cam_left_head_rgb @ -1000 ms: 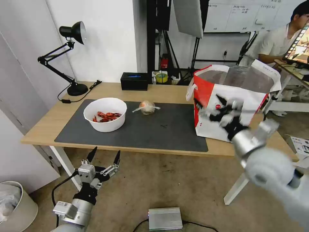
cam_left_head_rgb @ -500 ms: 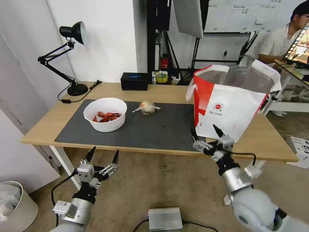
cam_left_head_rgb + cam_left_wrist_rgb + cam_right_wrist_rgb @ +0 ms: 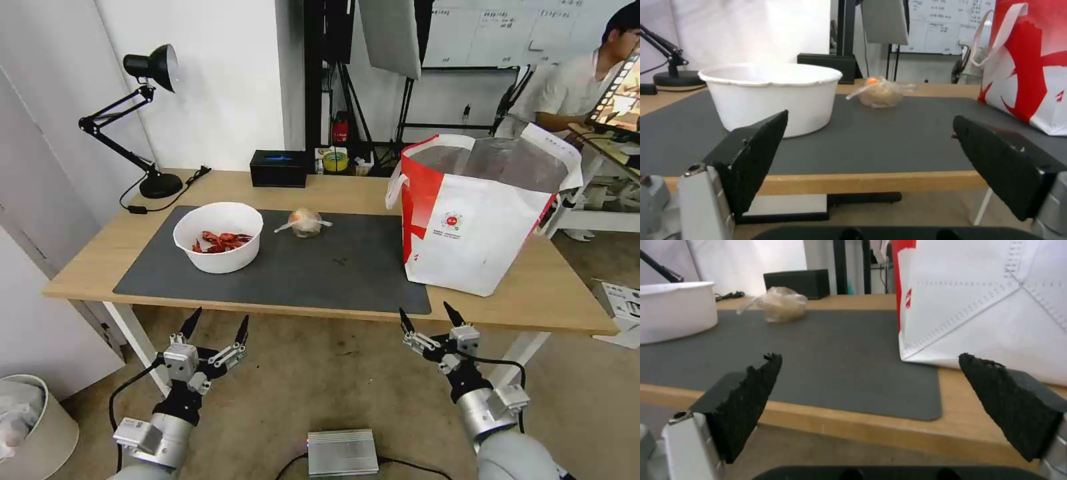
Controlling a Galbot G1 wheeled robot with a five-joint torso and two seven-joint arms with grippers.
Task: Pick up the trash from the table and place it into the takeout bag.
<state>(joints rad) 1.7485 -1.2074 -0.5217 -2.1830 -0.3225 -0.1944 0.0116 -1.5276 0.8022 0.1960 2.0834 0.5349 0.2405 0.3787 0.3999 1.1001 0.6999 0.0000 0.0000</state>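
- The left gripper (image 3: pixel 217 322) is held in front of the near edge of the table (image 3: pixel 347 190), on the left, its fingers spread wide and holding nothing.
- The right gripper (image 3: pixel 429 317) is held in front of the near edge as well, by the near right corner of the mat (image 3: pixel 347 267), released and empty, fingers wide apart.
- The bowl (image 3: pixel 218 237) of red shells stands on the left part of the mat, upright.
- The knotted bag (image 3: pixel 305 222) with orange content lies on the mat near its far edge, to the right of the bowl and apart from it.
- The takeout bag (image 3: pixel 477 210) stands upright at the right end of the table, its mouth open, one bottom corner over the mat's right edge.
- In the left wrist view the bowl (image 3: pixel 771 96) and the knotted bag (image 3: pixel 880 92) sit beyond the table edge, with the takeout bag (image 3: pixel 1027 63) to one side.
- A lamp (image 3: pixel 143 120) stands at the far left corner, and a black box (image 3: pixel 279 167) sits at the far edge behind the mat.
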